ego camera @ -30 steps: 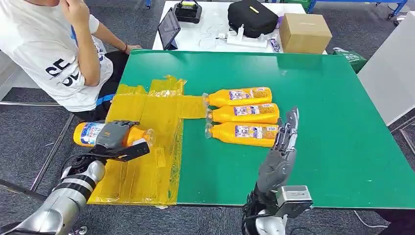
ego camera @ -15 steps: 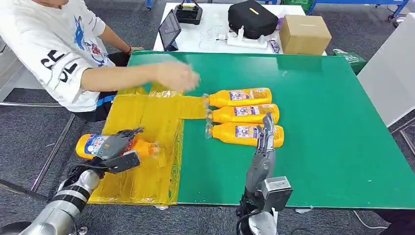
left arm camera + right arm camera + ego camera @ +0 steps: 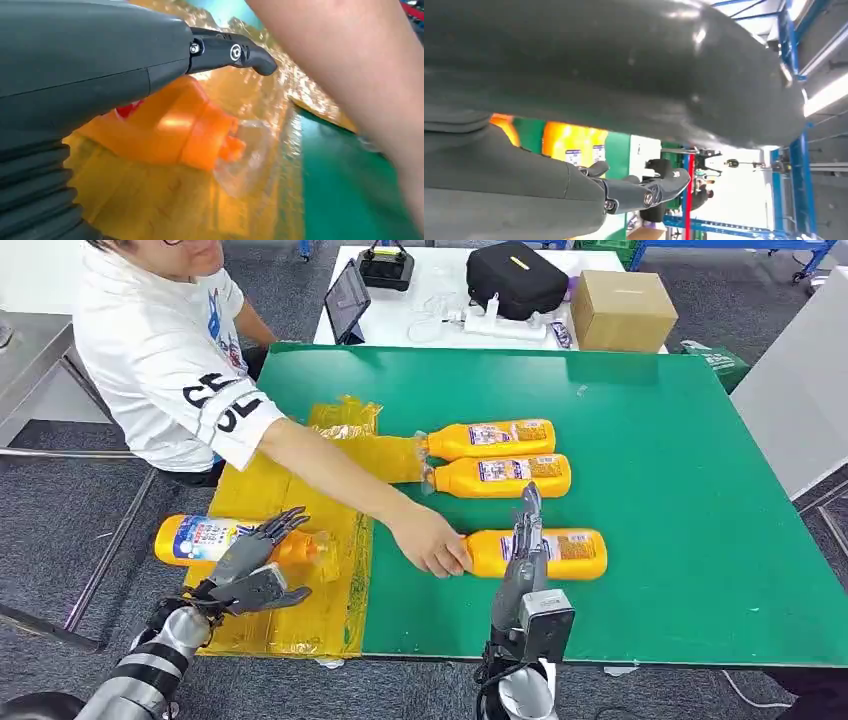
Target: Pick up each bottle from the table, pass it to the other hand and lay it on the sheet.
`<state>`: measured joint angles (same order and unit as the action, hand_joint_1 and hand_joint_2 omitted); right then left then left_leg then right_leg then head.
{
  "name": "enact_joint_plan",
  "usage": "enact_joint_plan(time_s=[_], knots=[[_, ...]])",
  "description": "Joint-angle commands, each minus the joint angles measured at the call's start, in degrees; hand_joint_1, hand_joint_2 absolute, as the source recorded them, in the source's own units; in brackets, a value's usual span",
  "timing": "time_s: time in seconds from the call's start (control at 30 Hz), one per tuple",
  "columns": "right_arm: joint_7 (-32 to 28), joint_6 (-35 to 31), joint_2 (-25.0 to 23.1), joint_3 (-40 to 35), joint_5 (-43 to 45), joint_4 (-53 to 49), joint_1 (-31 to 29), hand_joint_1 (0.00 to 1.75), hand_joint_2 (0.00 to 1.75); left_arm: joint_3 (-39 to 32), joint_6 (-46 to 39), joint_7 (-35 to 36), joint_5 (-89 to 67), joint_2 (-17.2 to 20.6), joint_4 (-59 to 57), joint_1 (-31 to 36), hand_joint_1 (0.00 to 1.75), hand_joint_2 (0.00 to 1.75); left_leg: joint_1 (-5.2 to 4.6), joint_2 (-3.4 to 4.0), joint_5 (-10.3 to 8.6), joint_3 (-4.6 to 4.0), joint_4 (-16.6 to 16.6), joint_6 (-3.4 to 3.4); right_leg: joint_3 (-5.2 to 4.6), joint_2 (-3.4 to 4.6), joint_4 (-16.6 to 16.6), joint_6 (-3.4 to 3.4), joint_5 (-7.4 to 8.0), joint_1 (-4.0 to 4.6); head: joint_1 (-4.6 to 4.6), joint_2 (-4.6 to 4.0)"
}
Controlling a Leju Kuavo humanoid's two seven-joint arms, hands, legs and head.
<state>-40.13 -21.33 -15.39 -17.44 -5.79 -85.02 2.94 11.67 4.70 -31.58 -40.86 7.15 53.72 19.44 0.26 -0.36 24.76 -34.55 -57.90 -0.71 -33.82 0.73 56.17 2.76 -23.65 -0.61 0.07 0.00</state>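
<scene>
Left hand spread over a bottle on the sheet; a person's hand on the nearest bottle.

Your left hand (image 3: 250,565) sits with its fingers (image 3: 283,524) apart, holding nothing, just over the released bottle (image 3: 205,537) that lies on its side at the outer edge of the yellow sheet (image 3: 310,610), cap toward the green desk (image 3: 680,490). Your right hand (image 3: 524,540) stands upright, fingers straight and together, empty, in front of the near bottle (image 3: 570,552), which lies on the desk and which a person's hand (image 3: 432,543) holds at its cap end. Two more bottles lie side by side beyond it: the middle bottle (image 3: 500,475) and the far bottle (image 3: 490,437), caps toward the sheet. A cardboard box (image 3: 620,306) and a black bag (image 3: 515,276) rest on the white table behind.
</scene>
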Motion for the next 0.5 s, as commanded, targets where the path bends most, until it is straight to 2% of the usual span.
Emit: enact_joint_plan(time_s=[0.03, 0.07, 0.1, 0.17, 0.2, 0.37, 0.4, 0.43, 0.5], knots=[[1.3, -0.4, 0.0, 1.4, -2.6, 6.4, -2.5, 0.0, 0.0, -8.4, -4.3, -0.2, 12.7, -8.0, 8.1, -3.5, 0.0, 0.0, 0.02, 0.06, 0.05, 0.1, 0.0, -0.01, 0.11, -0.01, -0.1, -0.03, -0.01, 0.04, -0.02, 0.0], [1.3, -0.4, -0.1, 1.4, -2.7, 6.3, -2.4, 0.0, 0.0, -8.2, -4.4, 0.7, 12.6, -8.3, 9.0, -3.4, 0.0, 0.0, 0.05, 0.02, 0.06, 0.13, 0.0, -0.01, 0.16, -0.09, -0.1, -0.05, -0.03, 0.07, -0.02, 0.0], [3.0, -0.7, 0.5, 0.2, -5.6, 6.8, -2.6, 0.0, 0.0, -13.9, -9.3, -1.0, 18.6, -12.5, 11.9, -3.4, 0.0, 0.0, 0.01, -0.08, 0.01, 0.01, 0.0, -0.02, 0.05, -0.16, -0.1, -0.02, -0.03, 0.02, -0.02, 0.0], [3.6, -0.8, 0.5, -0.4, -6.7, 6.8, -2.6, 0.0, 0.0, -14.1, -10.2, 1.0, 19.6, -13.0, 14.9, -3.3, 0.0, 0.0, 0.05, -0.1, 0.01, -0.14, -0.1, -0.01, -0.08, -0.17, 0.0, -0.02, -0.01, 0.06, -0.02, 0.0], [4.9, -1.5, 1.3, -1.5, -10.1, 7.2, -2.9, 0.0, 0.0, -15.5, -14.8, -0.3, 19.6, -14.1, 16.3, -2.8, 0.0, 0.0, 0.07, -0.15, 0.03, -0.13, -0.1, -0.01, -0.05, -0.24, 0.0, -0.03, -0.04, 0.08, 0.0, 0.0], [4.9, -1.5, 1.2, -1.3, -10.1, 7.2, -2.9, 0.0, 0.0, -15.3, -14.9, 0.0, 19.8, -13.8, 16.3, -2.8, 0.0, 0.0, 0.02, 0.02, 0.02, -0.1, 0.0, 0.01, -0.09, -0.03, -0.1, -0.03, 0.01, 0.04, -0.02, 0.0], [7.0, -1.1, 2.6, -2.9, -13.7, 8.1, -3.7, 0.0, 0.0, -17.6, -19.6, -4.0, 21.0, -15.2, 17.1, -2.4, 0.0, 0.0, 0.04, 0.02, 0.06, -0.02, 0.0, 0.02, 0.01, -0.06, -0.1, -0.07, -0.02, 0.07, -0.02, 0.0], [8.8, -0.6, 3.6, -3.8, -16.1, 8.8, -4.3, 0.0, 1.75, -18.1, -23.2, -6.2, 20.2, -15.7, 17.9, -2.0, 0.0, 0.0, 0.02, 0.01, 0.03, -0.07, 0.0, 0.01, -0.05, -0.04, -0.1, -0.04, 0.0, 0.04, -0.02, 0.0], [8.8, -0.6, 3.6, -3.8, -16.1, 8.8, -4.3, 0.0, 1.75, -18.1, -23.2, -6.2, 20.2, -15.7, 17.9, -2.0, 0.0, 0.0, 0.02, 0.01, 0.03, -0.07, 0.0, 0.01, -0.05, -0.04, -0.1, -0.04, 0.0, 0.04, -0.02, 0.0]])
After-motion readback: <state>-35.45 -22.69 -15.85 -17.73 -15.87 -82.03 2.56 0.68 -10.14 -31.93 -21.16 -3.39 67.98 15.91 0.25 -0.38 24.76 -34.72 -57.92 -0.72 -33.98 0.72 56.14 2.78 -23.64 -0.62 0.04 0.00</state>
